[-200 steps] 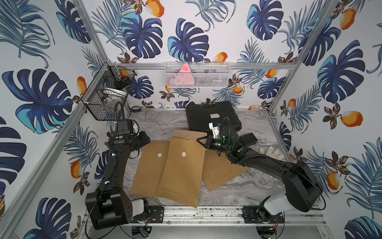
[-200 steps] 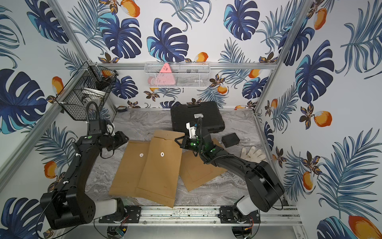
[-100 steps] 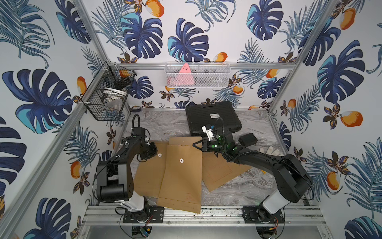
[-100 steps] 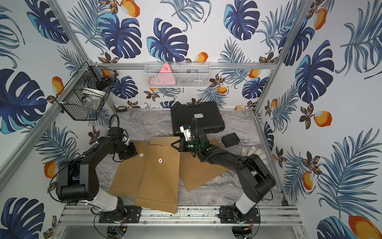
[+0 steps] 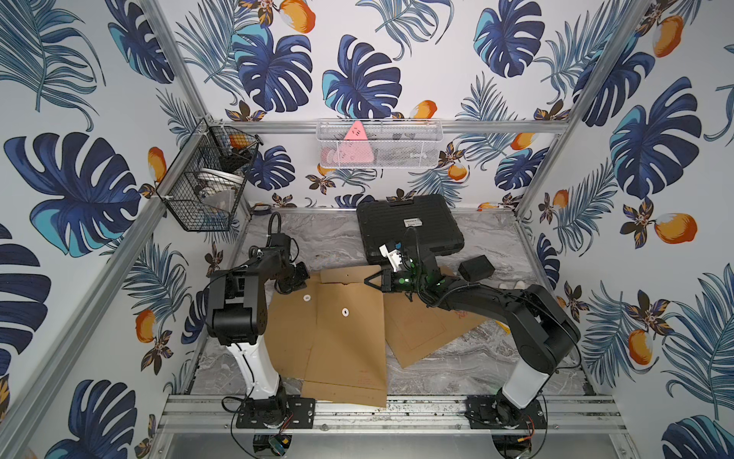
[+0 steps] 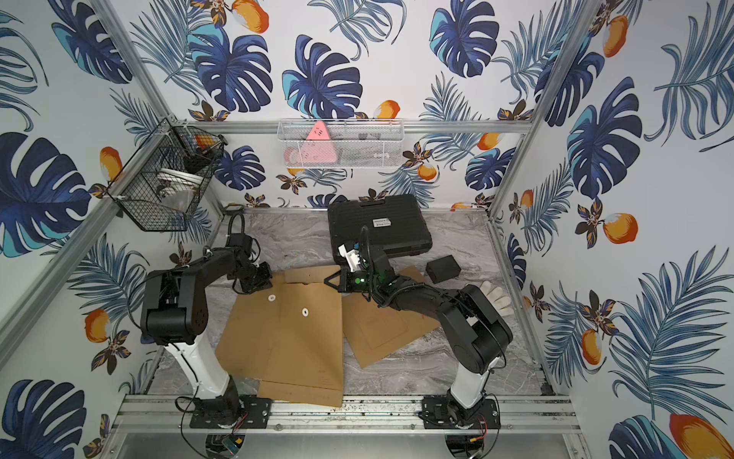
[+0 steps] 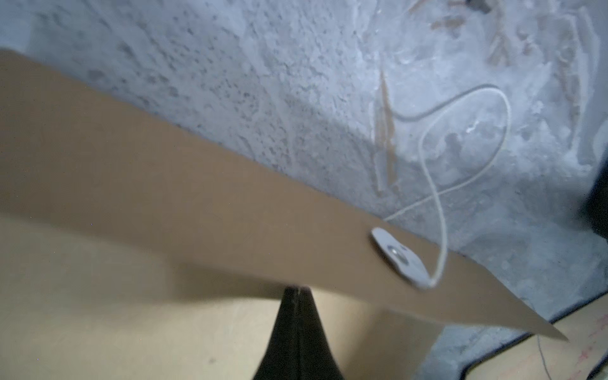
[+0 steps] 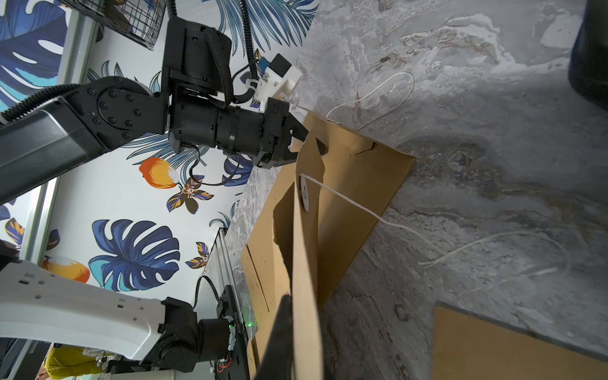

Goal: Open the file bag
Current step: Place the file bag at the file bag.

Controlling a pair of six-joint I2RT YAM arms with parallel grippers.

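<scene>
Nearest the front rail lay the file bag (image 5: 345, 337), a brown envelope held up off the marble worktop (image 5: 325, 242) at its far end and overlapping a second brown bag (image 5: 290, 330) on the left arm's side, with a third (image 5: 429, 330) skewed just beside it on the right arm's side. A white disc (image 5: 344, 312) sat on its face. At its far end the flap (image 5: 349, 274) stood lifted off the body, held at both ends: the left tool (image 8: 311, 141) was pressed together on one corner, and the right tool (image 5: 369, 283) pinched the other end (only one of its fingers showed beside the paper in the right wrist view). The flap's own disc (image 8: 304, 194) trailed a loose white string (image 8: 362, 207) over the marble. Beyond lay a black case (image 5: 409, 226), a small black box (image 5: 476, 267) and a pale glove (image 6: 494, 296). On the walls hung a black wire basket (image 5: 206, 190) and a white mesh basket (image 5: 379, 147).
</scene>
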